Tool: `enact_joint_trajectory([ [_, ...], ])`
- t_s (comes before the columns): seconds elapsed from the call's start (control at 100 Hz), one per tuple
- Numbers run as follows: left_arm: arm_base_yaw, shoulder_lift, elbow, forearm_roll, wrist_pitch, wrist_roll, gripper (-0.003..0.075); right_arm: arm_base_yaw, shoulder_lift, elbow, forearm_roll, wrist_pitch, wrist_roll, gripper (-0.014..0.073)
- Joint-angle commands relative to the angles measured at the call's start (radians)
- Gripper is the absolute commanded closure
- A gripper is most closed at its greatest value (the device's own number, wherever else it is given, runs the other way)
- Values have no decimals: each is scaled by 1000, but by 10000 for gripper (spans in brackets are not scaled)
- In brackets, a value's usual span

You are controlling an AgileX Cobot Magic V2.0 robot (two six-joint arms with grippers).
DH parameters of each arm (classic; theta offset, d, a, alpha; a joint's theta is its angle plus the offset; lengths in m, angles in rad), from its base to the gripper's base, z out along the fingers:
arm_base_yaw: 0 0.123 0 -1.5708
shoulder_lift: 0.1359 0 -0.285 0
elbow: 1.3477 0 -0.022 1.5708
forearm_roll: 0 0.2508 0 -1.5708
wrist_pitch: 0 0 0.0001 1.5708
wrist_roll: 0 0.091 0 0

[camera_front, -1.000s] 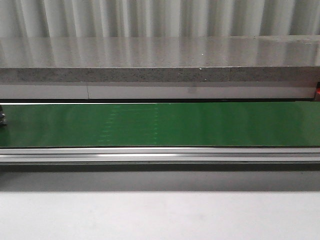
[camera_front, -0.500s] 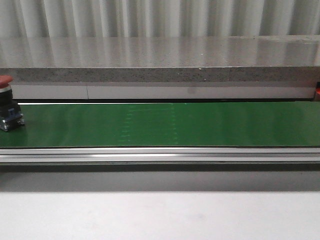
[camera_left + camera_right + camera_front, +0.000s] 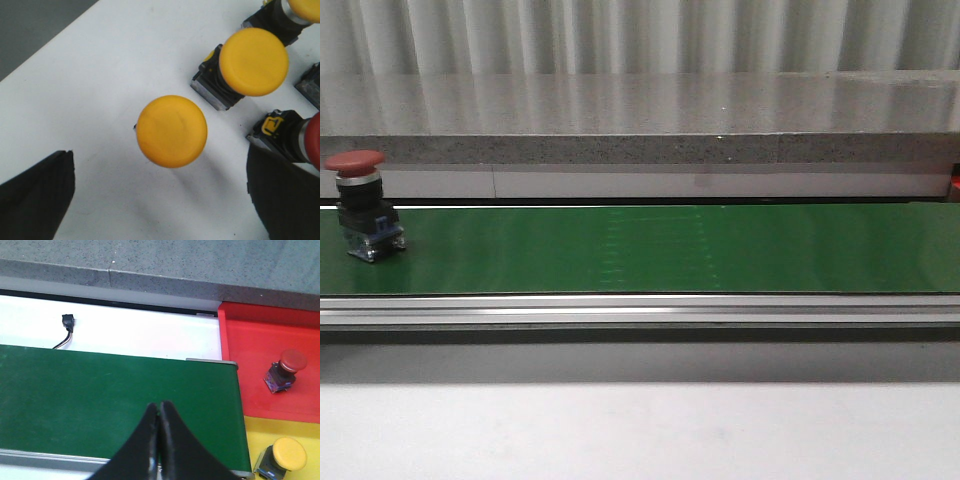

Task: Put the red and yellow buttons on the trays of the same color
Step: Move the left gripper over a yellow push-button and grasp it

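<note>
Nearest in the front view lies the pale counter (image 3: 640,430), bare in this view. Beyond it a metal rail fronts the green belt (image 3: 720,248), and a red button (image 3: 362,205) stands upright on the belt at its far left end, cap up on its black body. Neither arm shows in this view, so nothing is near that button yet; it probably has to ride toward the trays before a grasp makes sense.

The right pincer (image 3: 159,440) hovers over the belt's end with its fingers pressed together and nothing between them, likely waiting there because the trays lie just beside that end. The red tray (image 3: 250,385) already holds a red-capped button (image 3: 285,369), and the yellow tray (image 3: 250,432) next to it holds a yellow-capped one (image 3: 285,454), so part of the sorting looks done.

The left pincer (image 3: 160,200) is spread wide and empty above a white surface (image 3: 100,75). A yellow button (image 3: 172,131) stands upright just ahead of the gap, with more buttons, mostly yellow, clustered beside it. This looks like the supply pile, and the spread suits a grasp of that button.
</note>
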Motion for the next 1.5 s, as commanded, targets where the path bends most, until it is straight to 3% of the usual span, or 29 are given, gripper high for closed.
enact_joint_trajectory([
  [0.0, 1, -1, -40, -7, -45, -8, 69, 1, -3, -25, -1, -66, -5, 661],
  [0.47, 1, 155, -105, -22, -76, -8, 82, 1, -3, -25, -1, -66, -5, 661],
  [0.57, 1, 155, -108, -22, -90, -8, 173, 1, -3, -25, -1, -66, -5, 661],
  [0.81, 1, 95, -109, -23, -86, -8, 558, 1, -3, -25, -1, -66, -5, 661],
  [0.93, 1, 12, -109, -23, -74, -8, 664, 1, -3, -25, -1, -66, -5, 661],
  [1.04, -1, -88, -109, -23, -60, -8, 712, 1, -3, -25, -1, -66, -5, 661],
  [1.2, -49, -235, -109, -28, -38, 2, 723, 1, -3, -25, -1, -66, -5, 661],
  [1.49, -294, -304, -128, -32, 20, 48, 723, 1, -3, -25, -1, -66, -5, 661],
])
